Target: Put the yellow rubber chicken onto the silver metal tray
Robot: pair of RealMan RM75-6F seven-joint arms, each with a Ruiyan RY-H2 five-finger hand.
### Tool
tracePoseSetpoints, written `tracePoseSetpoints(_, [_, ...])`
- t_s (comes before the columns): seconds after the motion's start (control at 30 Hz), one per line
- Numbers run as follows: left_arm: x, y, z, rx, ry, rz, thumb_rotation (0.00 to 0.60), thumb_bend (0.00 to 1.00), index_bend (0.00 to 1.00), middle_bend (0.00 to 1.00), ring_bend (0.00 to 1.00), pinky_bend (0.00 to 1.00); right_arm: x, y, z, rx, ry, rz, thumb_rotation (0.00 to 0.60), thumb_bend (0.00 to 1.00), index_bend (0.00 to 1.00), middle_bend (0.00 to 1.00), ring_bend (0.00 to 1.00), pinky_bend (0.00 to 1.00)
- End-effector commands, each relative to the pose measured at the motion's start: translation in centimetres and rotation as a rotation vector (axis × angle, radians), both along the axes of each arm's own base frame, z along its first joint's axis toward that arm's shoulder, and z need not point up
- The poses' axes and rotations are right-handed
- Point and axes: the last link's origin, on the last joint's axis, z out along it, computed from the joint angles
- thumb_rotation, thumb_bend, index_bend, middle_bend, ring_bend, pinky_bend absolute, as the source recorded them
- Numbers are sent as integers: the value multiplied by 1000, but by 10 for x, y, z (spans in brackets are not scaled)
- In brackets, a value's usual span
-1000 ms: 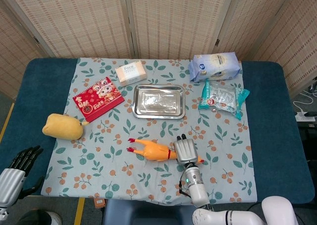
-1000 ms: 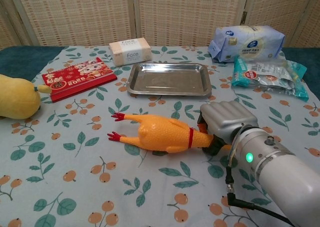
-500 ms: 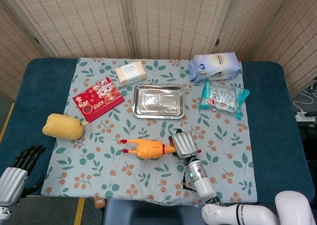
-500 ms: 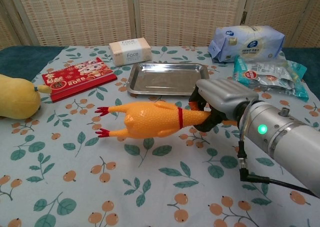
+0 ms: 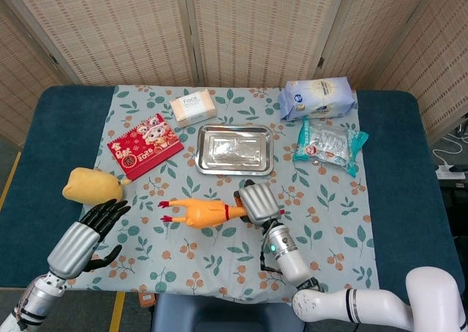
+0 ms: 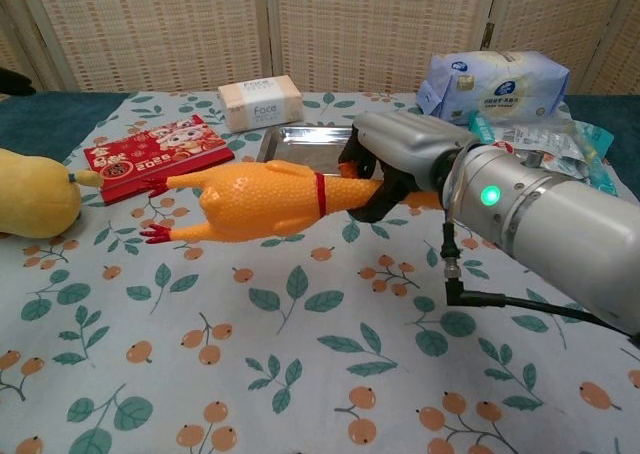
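My right hand (image 5: 256,201) (image 6: 395,164) grips the yellow rubber chicken (image 5: 201,211) (image 6: 255,200) by its neck and holds it above the cloth, body and red feet pointing left. The silver metal tray (image 5: 235,150) (image 6: 290,137) lies empty just beyond the chicken; in the chest view the chicken and hand cover much of it. My left hand (image 5: 88,237) hovers open at the near left of the table, fingers spread, below the yellow plush.
A yellow plush toy (image 5: 93,186) (image 6: 35,193) sits at the left. A red booklet (image 5: 145,145) (image 6: 155,154) and a tissue box (image 5: 193,106) (image 6: 260,101) lie behind left. A blue wipes pack (image 5: 316,97) (image 6: 495,84) and a teal snack bag (image 5: 330,144) (image 6: 545,149) lie right.
My right hand has lifted the chicken off the cloth and carried it left and toward the tray. My left hand has moved from the table's corner to beside the plush.
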Motion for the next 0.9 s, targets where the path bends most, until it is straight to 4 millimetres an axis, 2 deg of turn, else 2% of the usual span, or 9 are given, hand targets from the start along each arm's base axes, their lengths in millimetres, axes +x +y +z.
tracePoseSetpoints(0.03, [49,22,-24,1,31,-69,600,384,0,11,0,120,8,1,-12,-23,-6,-10,600,424,910,647,924,1000])
tracePoseSetpoints(0.2, [70,32,-46,-43,38,-35,600,373,0,10,0,120,20,7,-25,-46,-30,-18,600,424,910,648,924,1000])
tracePoseSetpoints(0.43, [84,44,-67,-29,79,17,600,362,0,0,0,116,29,4,-34,-99,-68,-57,600,424,911,651,924,1000])
tracePoseSetpoints(0.9, [98,70,-90,54,212,48,600,346,0,0,0,105,46,4,-36,-189,-153,-85,600,424,917,656,926,1000])
